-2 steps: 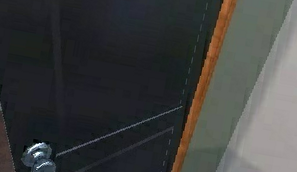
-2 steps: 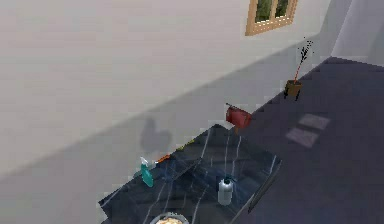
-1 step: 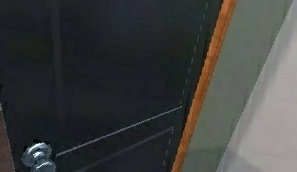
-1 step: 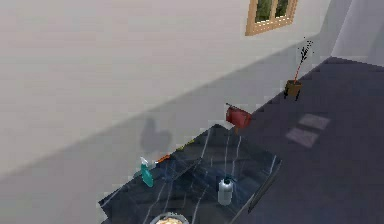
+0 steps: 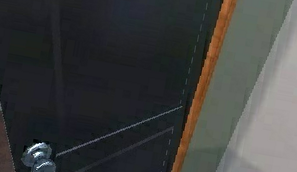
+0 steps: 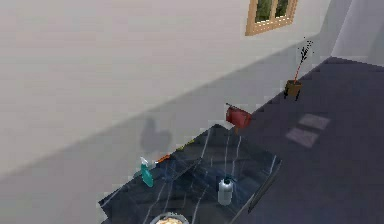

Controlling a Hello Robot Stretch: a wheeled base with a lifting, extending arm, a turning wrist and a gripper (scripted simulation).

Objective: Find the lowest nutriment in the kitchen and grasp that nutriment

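- Food: I couldn't tell whether any of the small stuff on the dark tabletop (image 6: 258, 162) was it. A red pot (image 6: 238, 117), a teal bottle (image 6: 147, 174) and a white jar (image 6: 226, 190) sat there.
- So its direction from the tool was anyone's guess, and I couldn't tell the tool's state either.
- Dead ahead was a dark door (image 5: 109, 67) with a knob (image 5: 39, 161), so I figured I'd need to turn first.

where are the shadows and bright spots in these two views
Forward view: the black door looks dull, only its metal knob glints. Arm side view: a soft grey shadow falls on the wall above the marble table, and pale light patches lie on the dark floor near the potted plant.
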